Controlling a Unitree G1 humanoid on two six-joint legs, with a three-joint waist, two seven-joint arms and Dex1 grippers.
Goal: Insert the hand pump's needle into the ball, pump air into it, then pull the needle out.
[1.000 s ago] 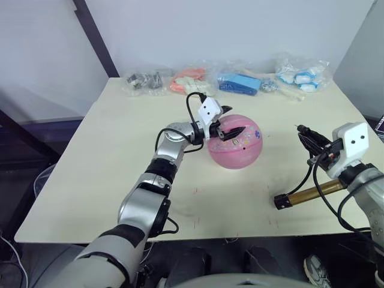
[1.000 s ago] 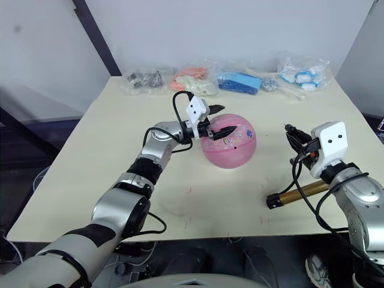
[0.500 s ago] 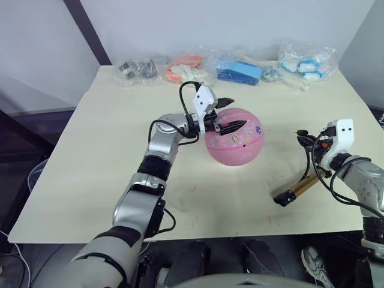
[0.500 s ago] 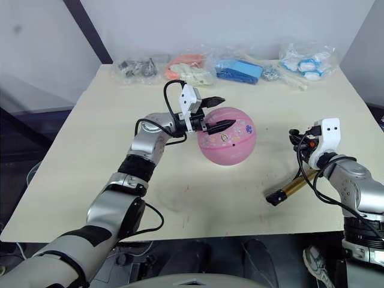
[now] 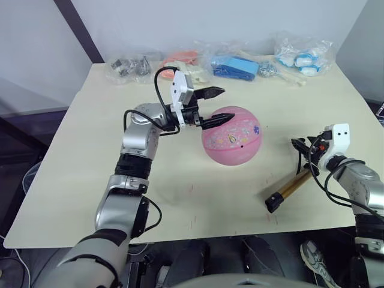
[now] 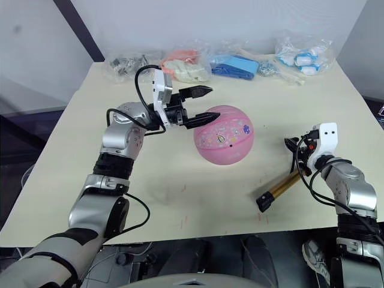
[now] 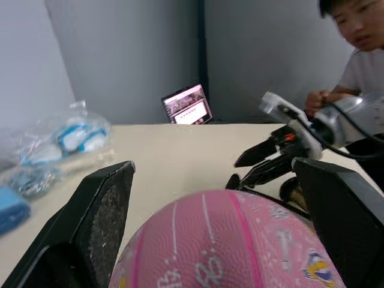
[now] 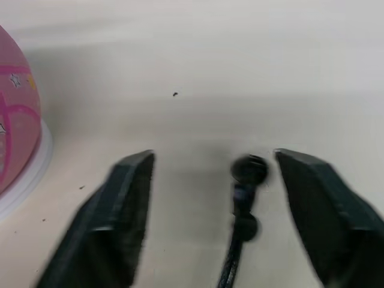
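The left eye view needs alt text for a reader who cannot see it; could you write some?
A pink ball sits mid-table with the open left gripper above its edge. To its right, the open right gripper hovers by the hand pump lying on the table.

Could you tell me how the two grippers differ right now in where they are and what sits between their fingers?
The left gripper is raised above the table, by the top of the ball; the right gripper sits low, near the table, beside the hand pump. The left gripper's fingers flank the ball without visibly clamping it; the right gripper's fingers flank the tip of the hose. Both are open.
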